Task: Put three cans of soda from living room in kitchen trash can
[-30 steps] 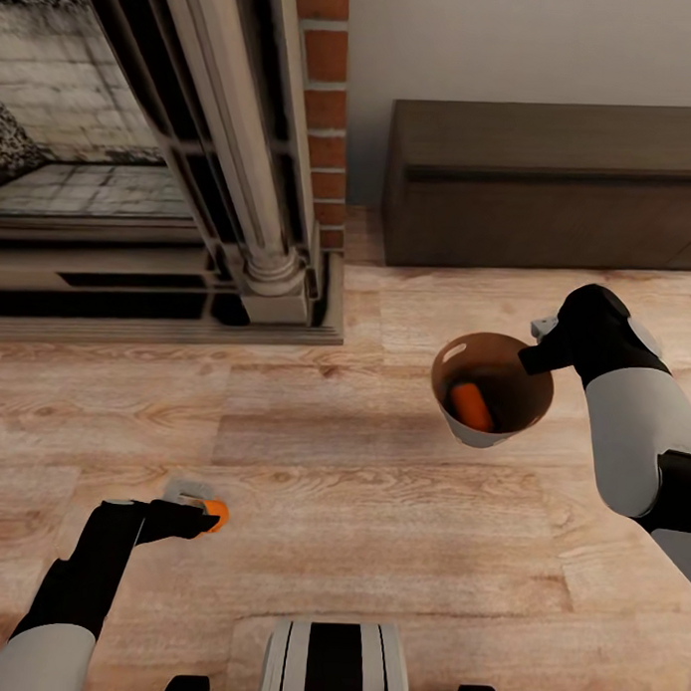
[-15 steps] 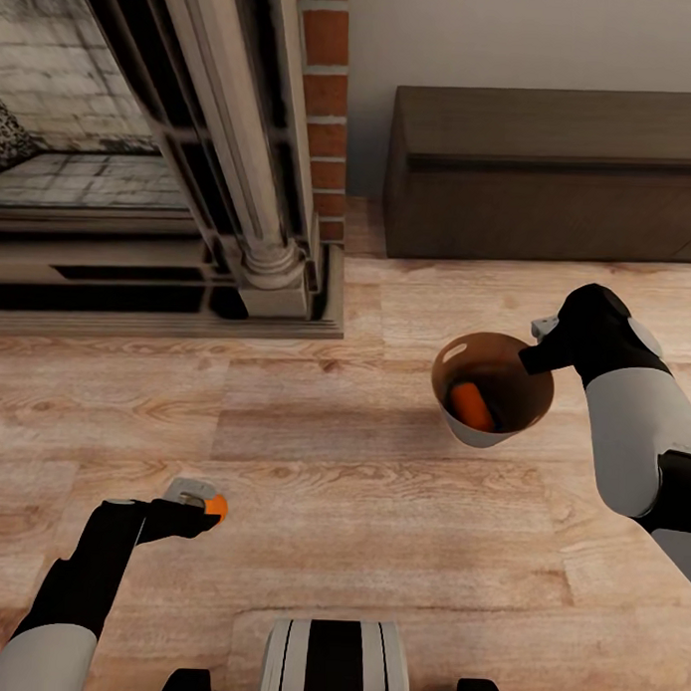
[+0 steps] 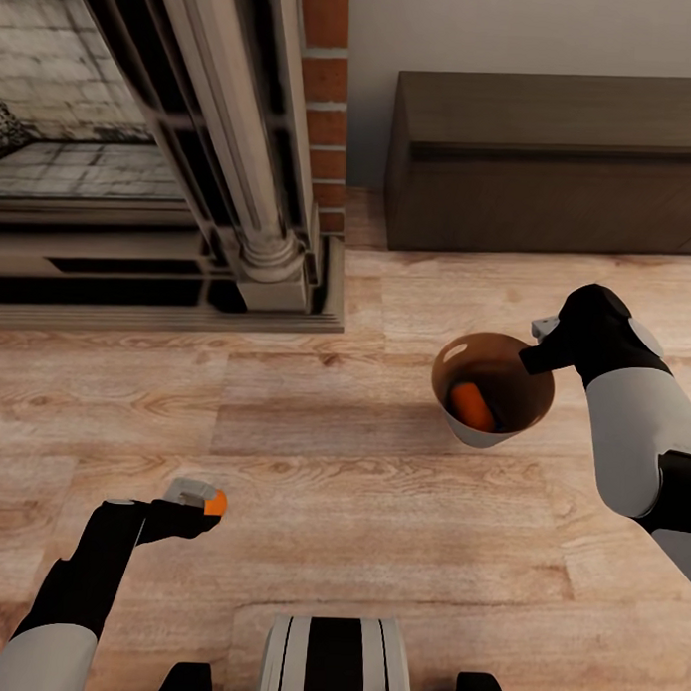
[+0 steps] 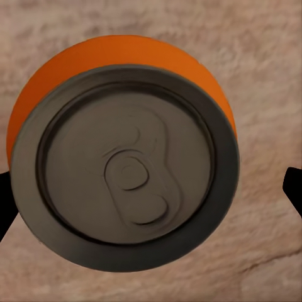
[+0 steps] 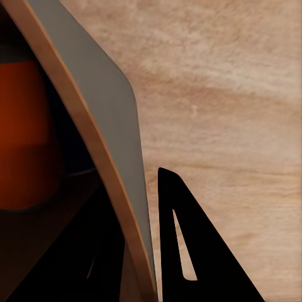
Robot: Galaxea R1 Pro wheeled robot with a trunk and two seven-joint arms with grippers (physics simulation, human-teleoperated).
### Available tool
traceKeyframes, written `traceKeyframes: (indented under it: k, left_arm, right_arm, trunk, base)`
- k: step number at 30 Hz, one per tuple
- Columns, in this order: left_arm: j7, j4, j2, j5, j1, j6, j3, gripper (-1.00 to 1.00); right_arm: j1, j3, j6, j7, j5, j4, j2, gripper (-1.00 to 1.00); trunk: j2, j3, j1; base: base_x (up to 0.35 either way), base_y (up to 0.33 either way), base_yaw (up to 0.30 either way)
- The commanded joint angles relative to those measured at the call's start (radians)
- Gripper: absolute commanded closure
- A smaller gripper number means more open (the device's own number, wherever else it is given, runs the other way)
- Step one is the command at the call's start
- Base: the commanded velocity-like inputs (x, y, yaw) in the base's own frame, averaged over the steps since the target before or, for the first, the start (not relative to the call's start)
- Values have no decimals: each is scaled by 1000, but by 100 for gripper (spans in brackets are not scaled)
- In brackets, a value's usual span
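Orange and grey mark the soda can point(image 3: 213, 501) that we see standing between the left gripper's open fingers, on the light wood floor point(image 3: 360, 505). From the left wrist camera we look straight onto the can's grey metal top point(image 4: 129, 167), with its pull tab, and a dark fingertip point(image 4: 293, 189) stands at each side of the can. We find the right gripper point(image 3: 537, 354) at the rim of the trash can point(image 3: 492, 389), which it holds off the floor. In the right wrist view, one finger point(image 5: 189, 251) lies outside the bin's grey wall point(image 5: 104, 119) and the other inside, so the fingers are clamped on that wall. A second orange can point(image 3: 472, 406) lies tilted within the bin's coppery brown interior. Beyond the arms we note the fireplace point(image 3: 143, 159), flanked by red brick point(image 3: 324, 106), and a dark brown low cabinet point(image 3: 551, 163) against the wall.
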Motion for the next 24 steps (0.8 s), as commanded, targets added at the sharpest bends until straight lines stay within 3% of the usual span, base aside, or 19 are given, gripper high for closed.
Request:
traceKeyframes:
  k: [1,17,18,24]
  left_arm:
    - [0,0,0,0,0,0,0,-100]
    - [0,-8,0,1,0,-27,2,-100]
    - [0,-9,0,1,0,-28,3,100]
    - [0,-11,0,2,0,-40,6,100]
  right_arm:
    - [0,0,3,2,-5,0,0,100]
    - [2,2,3,1,-2,-1,1,100]
    - [2,2,3,1,-2,-1,1,100]
    - [2,5,3,0,-2,-1,-1,100]
  trunk:
    - [0,-1,0]
    - [0,-10,0]
    - [0,-10,0]
    - [0,-10,0]
  base:
    - [0,0,0]
    - [0,0,0]
    - [0,0,0]
    - [0,0,0]
